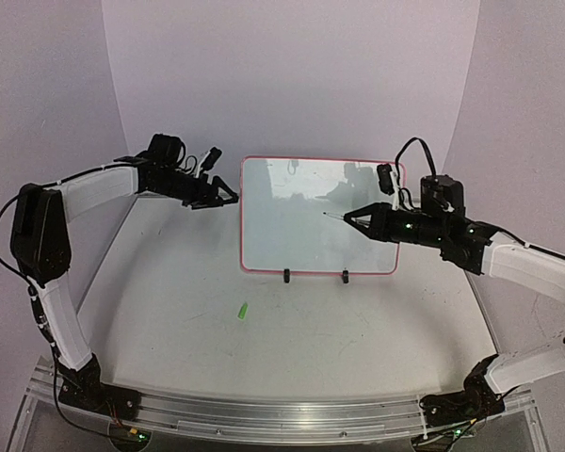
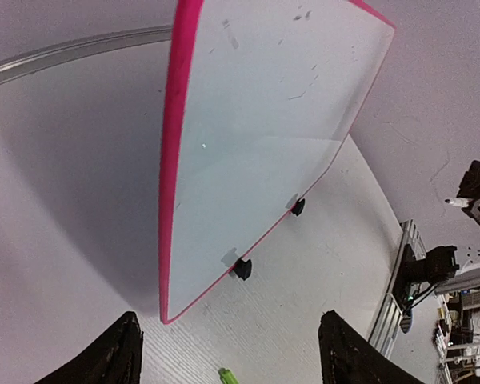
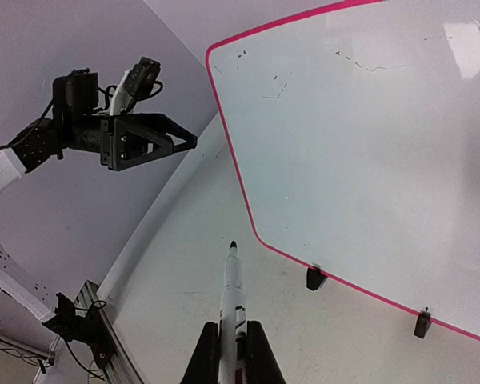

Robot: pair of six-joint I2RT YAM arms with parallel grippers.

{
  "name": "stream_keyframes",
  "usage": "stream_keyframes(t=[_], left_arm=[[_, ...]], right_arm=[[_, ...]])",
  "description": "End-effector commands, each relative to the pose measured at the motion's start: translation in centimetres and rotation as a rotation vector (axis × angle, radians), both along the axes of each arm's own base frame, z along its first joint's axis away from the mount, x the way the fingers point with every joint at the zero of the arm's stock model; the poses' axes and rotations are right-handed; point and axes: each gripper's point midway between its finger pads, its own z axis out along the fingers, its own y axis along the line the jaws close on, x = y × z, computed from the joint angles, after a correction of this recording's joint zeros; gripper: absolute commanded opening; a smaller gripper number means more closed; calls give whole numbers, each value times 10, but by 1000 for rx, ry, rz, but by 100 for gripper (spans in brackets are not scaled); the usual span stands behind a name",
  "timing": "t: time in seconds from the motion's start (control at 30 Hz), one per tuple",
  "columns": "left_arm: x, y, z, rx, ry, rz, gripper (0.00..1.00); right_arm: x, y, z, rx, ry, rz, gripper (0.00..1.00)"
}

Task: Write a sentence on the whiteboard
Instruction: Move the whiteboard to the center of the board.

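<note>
Left gripper (image 1: 228, 199): jaws apart, empty, just beside left rim of white rectangular red-rimmed whiteboard (image 1: 292, 235); likely ready to brace it. Board upright on black clip feet (image 1: 286, 276), between both arms. Right gripper (image 1: 363, 218) clamped on slim white black-tipped marker (image 1: 341, 216), tip near board face, poised to write.

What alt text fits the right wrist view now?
The right gripper holds a marker, tip bare, pointing toward the upright whiteboard, which bears faint marks and stands on two black feet. The left gripper hovers beside its left edge.
</note>
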Motion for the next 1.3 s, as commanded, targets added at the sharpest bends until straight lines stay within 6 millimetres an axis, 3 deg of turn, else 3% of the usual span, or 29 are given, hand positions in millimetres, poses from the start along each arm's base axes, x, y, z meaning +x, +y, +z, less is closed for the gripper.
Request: stream_keyframes(t=[0.0, 0.27, 0.43, 0.63, 0.8, 1.27], left_arm=[[17, -19, 19, -87, -89, -152, 75], [43, -24, 18, -151, -170, -262, 74], [46, -29, 18, -187, -166, -300, 61], [38, -32, 14, -232, -148, -346, 31], [33, -34, 10, -249, -119, -369, 17], [3, -31, 10, -248, -78, -368, 7]], right_arm=[[7, 14, 42, 71, -86, 46, 0], [5, 34, 57, 96, -111, 160, 0], [5, 37, 60, 101, -113, 177, 0], [2, 42, 59, 107, -101, 212, 0], [2, 43, 56, 105, -96, 219, 0], [-3, 42, 47, 94, -84, 211, 0]])
